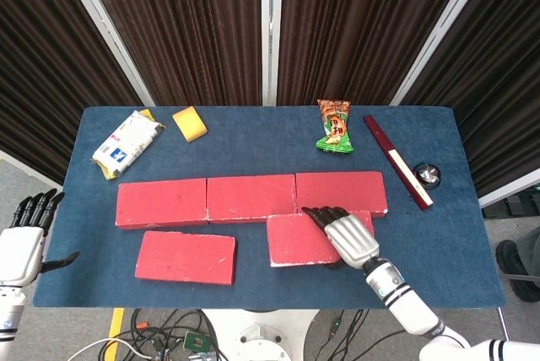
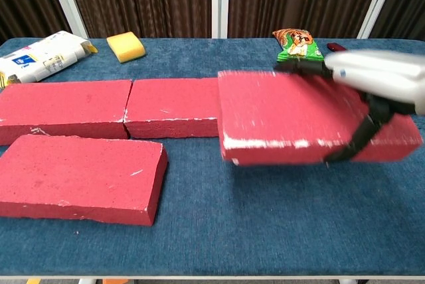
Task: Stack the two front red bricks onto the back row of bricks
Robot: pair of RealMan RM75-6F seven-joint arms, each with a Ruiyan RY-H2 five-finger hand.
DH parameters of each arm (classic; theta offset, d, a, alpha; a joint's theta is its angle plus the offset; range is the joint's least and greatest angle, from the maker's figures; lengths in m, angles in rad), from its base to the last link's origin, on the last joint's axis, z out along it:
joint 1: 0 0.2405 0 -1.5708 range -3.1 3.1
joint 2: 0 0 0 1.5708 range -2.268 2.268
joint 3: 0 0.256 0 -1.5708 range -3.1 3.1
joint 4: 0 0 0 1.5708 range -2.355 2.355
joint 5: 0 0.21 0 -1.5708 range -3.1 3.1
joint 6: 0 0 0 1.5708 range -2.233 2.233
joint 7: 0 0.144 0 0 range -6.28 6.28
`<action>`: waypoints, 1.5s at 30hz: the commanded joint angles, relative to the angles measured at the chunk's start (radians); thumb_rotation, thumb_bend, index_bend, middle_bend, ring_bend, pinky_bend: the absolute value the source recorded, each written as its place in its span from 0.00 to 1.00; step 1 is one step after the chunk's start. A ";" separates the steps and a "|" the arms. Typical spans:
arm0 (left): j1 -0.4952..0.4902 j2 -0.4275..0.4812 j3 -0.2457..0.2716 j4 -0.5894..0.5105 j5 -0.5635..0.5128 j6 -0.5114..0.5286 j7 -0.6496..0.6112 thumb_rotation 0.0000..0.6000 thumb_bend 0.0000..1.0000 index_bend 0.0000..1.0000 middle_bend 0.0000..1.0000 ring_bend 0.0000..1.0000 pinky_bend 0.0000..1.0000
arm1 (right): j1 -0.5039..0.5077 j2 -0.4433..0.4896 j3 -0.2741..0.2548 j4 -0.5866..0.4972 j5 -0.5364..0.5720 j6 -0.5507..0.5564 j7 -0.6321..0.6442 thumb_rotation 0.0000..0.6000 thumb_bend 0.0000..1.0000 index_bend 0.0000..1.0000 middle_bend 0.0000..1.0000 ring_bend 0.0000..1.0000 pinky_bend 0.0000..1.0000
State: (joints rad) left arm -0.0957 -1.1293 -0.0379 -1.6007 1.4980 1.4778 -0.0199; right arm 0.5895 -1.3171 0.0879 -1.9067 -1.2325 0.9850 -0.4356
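Observation:
My right hand (image 1: 348, 235) (image 2: 376, 82) grips the front right red brick (image 1: 299, 239) (image 2: 292, 118), which hangs above the cloth and overlaps the back row from the chest view. The back row has three red bricks: left (image 1: 161, 202) (image 2: 63, 108), middle (image 1: 251, 196) (image 2: 172, 106) and right (image 1: 342, 191), the right one hidden behind the lifted brick in the chest view. The front left red brick (image 1: 186, 256) (image 2: 80, 176) lies flat on the blue table (image 1: 439, 243). My left hand (image 1: 24, 243) hangs open off the table's left edge.
Along the far side lie a white packet (image 1: 126, 142) (image 2: 40, 57), a yellow sponge (image 1: 190, 122) (image 2: 126, 46) and a green snack bag (image 1: 334, 126) (image 2: 299, 48). A dark red stick (image 1: 396, 160) and a small round object (image 1: 428, 175) lie at the right.

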 commanded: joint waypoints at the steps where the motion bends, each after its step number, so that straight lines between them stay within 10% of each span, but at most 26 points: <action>1: 0.001 0.003 0.001 0.000 0.000 0.000 -0.002 1.00 0.00 0.00 0.00 0.00 0.00 | 0.100 0.030 0.092 0.014 0.125 -0.091 -0.011 1.00 0.00 0.00 0.15 0.14 0.31; 8: -0.001 0.007 0.003 0.002 -0.004 -0.011 -0.017 1.00 0.00 0.00 0.00 0.00 0.00 | 0.285 -0.022 0.180 0.156 0.350 -0.237 -0.032 1.00 0.00 0.00 0.11 0.11 0.29; 19: -0.004 0.005 0.005 0.028 -0.003 -0.021 -0.052 1.00 0.00 0.00 0.00 0.00 0.00 | 0.480 -0.139 0.152 0.356 0.554 -0.320 -0.068 1.00 0.00 0.00 0.09 0.09 0.25; 45: -0.003 -0.001 0.006 0.057 0.000 -0.020 -0.081 1.00 0.00 0.00 0.00 0.00 0.00 | 0.567 -0.221 0.068 0.486 0.626 -0.344 0.025 1.00 0.00 0.00 0.08 0.06 0.18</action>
State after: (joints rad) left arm -0.0990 -1.1306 -0.0316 -1.5434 1.4980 1.4582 -0.1006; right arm 1.1548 -1.5372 0.1571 -1.4215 -0.6073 0.6411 -0.4109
